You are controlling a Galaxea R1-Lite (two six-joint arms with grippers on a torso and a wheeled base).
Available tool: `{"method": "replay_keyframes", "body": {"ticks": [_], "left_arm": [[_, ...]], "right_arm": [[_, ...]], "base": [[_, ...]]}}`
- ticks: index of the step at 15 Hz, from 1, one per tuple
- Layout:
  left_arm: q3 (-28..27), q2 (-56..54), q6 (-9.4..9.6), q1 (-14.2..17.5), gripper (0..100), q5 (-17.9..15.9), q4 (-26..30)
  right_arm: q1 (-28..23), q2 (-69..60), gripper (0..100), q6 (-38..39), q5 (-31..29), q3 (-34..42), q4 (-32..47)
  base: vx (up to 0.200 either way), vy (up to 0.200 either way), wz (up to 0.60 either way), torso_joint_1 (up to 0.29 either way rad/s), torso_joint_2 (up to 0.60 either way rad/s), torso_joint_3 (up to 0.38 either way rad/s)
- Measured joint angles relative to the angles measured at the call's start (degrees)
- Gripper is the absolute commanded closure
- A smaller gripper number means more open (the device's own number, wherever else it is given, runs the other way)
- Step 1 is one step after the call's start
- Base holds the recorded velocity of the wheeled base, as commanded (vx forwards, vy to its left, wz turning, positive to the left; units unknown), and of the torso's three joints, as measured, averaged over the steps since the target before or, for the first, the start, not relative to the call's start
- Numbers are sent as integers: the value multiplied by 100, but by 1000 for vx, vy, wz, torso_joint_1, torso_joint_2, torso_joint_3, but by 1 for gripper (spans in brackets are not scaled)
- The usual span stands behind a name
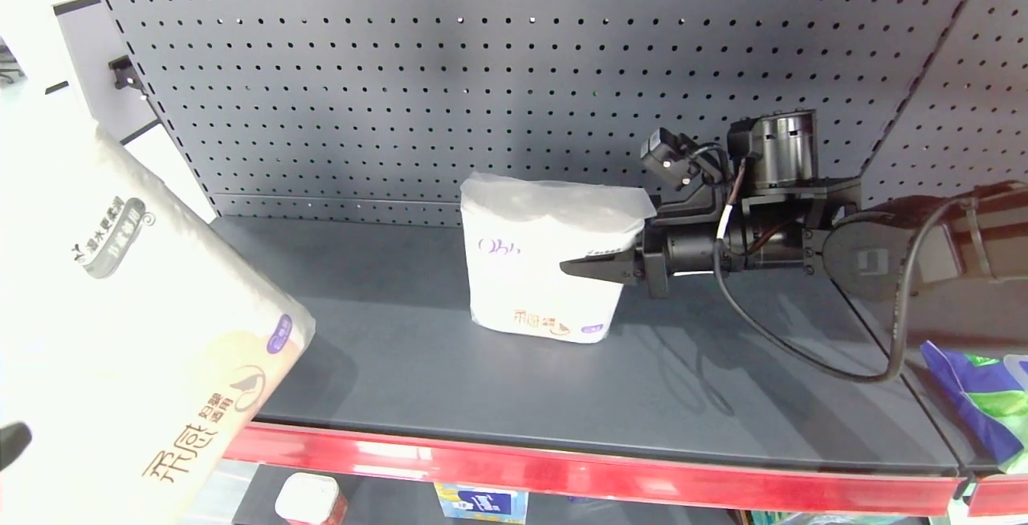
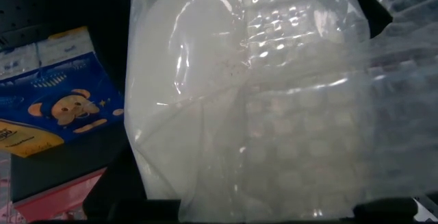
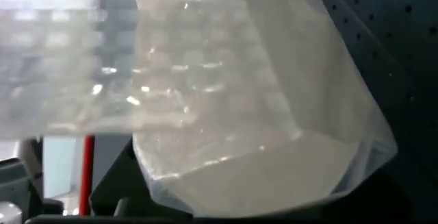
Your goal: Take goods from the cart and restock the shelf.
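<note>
White plastic-wrapped tissue pack [image 1: 546, 260] stands on the grey metal shelf [image 1: 482, 364], clamped in the right gripper [image 1: 578, 264]. A second cream-printed tissue pack [image 1: 120, 324] hangs tilted at left; the left gripper holds it.

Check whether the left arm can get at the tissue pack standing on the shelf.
Probably not as things stand: it already carries a second pack, and the right end effector is at the shelf pack, crowding its right side.

A white plastic-wrapped tissue pack [image 1: 550, 256] stood upright on the grey shelf [image 1: 450, 364] (purple print low on its face). At its eight o'clock, a second pack [image 1: 120, 324] hung tilted.
</note>
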Motion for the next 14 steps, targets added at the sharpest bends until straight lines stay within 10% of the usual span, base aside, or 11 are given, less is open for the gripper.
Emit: {"method": "replay_keyframes", "body": {"ticks": [14], "left_arm": [[-101, 124, 0, 0, 100, -22, -4]], "right_arm": [[684, -1398, 100, -148, -580, 1891, -310]], "base": [[0, 0, 0, 0, 0, 0]]}}
